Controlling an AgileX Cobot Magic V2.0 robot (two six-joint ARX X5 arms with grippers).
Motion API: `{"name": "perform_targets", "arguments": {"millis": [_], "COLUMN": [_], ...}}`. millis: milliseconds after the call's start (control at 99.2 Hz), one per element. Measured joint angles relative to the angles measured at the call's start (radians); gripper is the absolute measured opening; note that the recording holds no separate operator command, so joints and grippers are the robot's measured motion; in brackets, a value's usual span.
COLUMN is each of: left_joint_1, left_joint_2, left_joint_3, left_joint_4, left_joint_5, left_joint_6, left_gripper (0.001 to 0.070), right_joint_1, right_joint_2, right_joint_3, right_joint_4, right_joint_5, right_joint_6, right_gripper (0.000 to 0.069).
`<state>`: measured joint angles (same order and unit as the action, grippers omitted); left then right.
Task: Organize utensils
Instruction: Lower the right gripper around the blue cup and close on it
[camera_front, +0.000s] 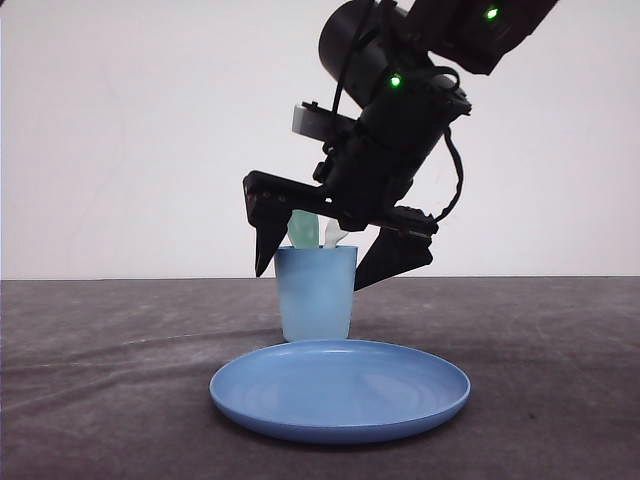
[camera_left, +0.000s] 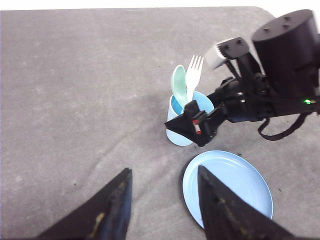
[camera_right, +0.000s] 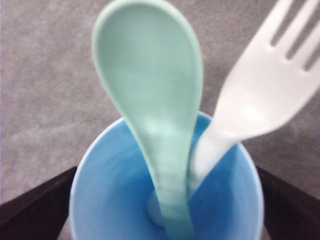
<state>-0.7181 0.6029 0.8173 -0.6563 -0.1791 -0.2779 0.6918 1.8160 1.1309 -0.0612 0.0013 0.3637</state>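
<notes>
A: Light blue plastic forms the cup (camera_front: 316, 295), which stands upright on the grey table (camera_front: 100, 380). What does it hold?

B: Two utensils, handles down and heads up. The mint-green spoon (camera_right: 152, 100) leans with its oval bowl above the rim; the white fork (camera_right: 260, 95) stands just beside it, tines upward. In the right wrist view both handles run down to the cup floor, the spoon's handle lying toward 6 o'clock of the opening and the fork's head toward 1 o'clock.

A: And the second container?

B: The round blue plate (camera_front: 340, 388) lies flat, with nothing on it. In the front view it sits at 6 o'clock of the cup, nearer the camera, its far rim just in front of the cup's base.

A: State of the right gripper (camera_front: 345, 255)?

B: Spread wide. In the front view its two dark fingers hang on either side of the cup's rim, one at 9 o'clock and one at 3 o'clock, with the utensil heads between them. Whether the fingers touch the cup wall cannot be told. They pinch nothing.

A: The left gripper (camera_left: 162, 205)?

B: Also spread, holding nothing. Its fingers frame bare table in the left wrist view, well apart from the cup, with the plate's edge beside one finger.
</notes>
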Motion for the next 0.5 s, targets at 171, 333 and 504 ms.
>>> {"name": "perform_targets", "arguments": {"millis": [171, 333, 504], "left_joint_1": [0.000, 0.000, 0.000], "left_joint_2": [0.000, 0.000, 0.000], "left_joint_3": [0.000, 0.000, 0.000], "left_joint_4": [-0.008, -0.008, -0.008], "left_joint_5": [0.000, 0.000, 0.000], "left_joint_6": [0.000, 0.000, 0.000], "left_gripper": [0.0238, 0.0238, 0.0238], "right_joint_1": [-0.001, -0.002, -0.005], "right_joint_2": [0.012, 0.012, 0.011], "right_joint_3": [0.005, 0.005, 0.007], "right_joint_4": [-0.023, -0.031, -0.037], "right_joint_5": [-0.002, 0.000, 0.001], "right_joint_6": [0.000, -0.002, -0.002], "right_gripper": [0.0608, 0.0463, 0.0422]}}
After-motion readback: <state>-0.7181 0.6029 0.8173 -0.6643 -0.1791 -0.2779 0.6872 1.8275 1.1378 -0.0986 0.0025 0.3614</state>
